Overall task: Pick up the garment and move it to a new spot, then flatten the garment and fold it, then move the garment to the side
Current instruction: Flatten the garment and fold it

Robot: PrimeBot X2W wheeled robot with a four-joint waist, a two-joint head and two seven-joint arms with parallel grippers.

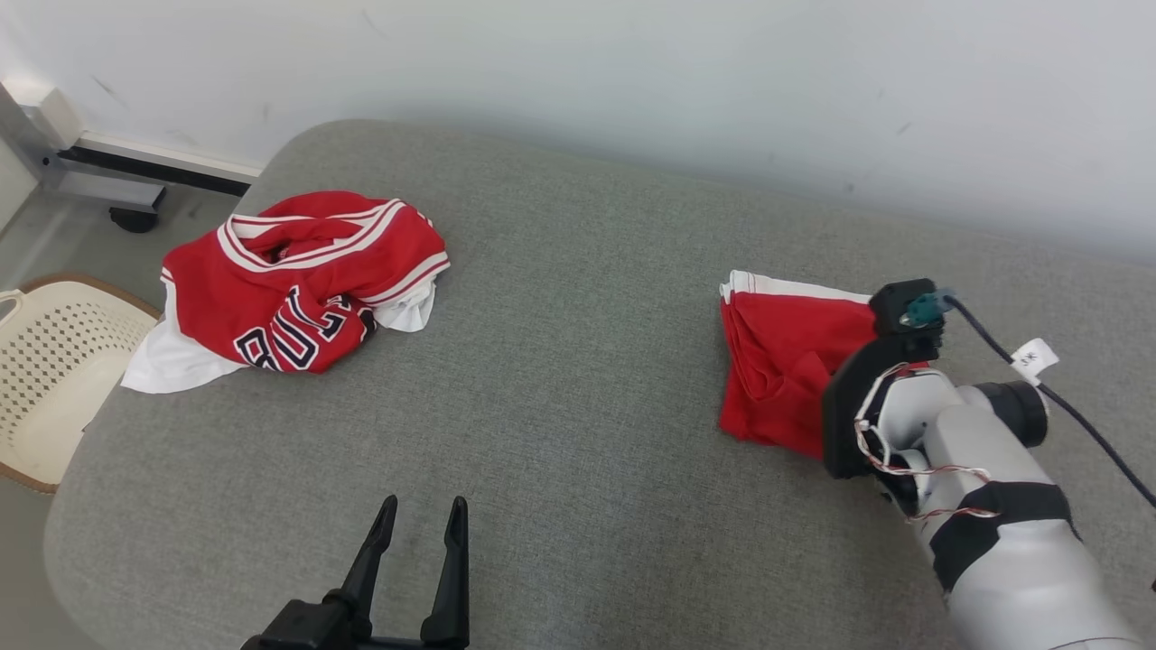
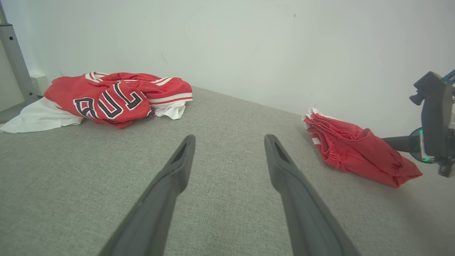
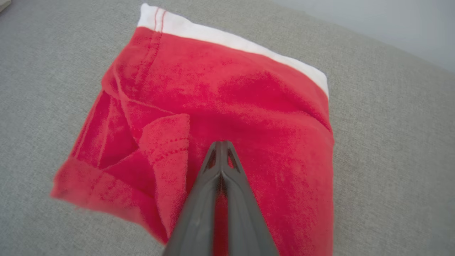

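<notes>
Fingers (image 3: 204, 199) on the right, clenched over the folded garment (image 3: 249, 106), sit behind the forearm (image 1: 1057, 605) in head view; left fingers (image 1: 372, 551) splayed, jersey (image 1: 298, 280) left of it.

L hand (image 1: 424, 504): two long dark tapered fingers (image 1: 372, 551), slotted tips. R forearm (image 1: 980, 433) pale grey w/ black band (image 1: 993, 522), thin red/white wires (image 1: 903, 469), dark cable (image 1: 1093, 433) w/ white tag (image 1: 1034, 358).

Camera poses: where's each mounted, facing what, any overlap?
Head view: up high, looking down at the grey cushion; left claw at bottom, right forearm over the red shorts.
Left wrist view: low, along its open fingers toward the wall.
Right wrist view: down past the shut right claw onto the shorts.
Shared: head and left wrist views both catch jersey and shorts.
</notes>
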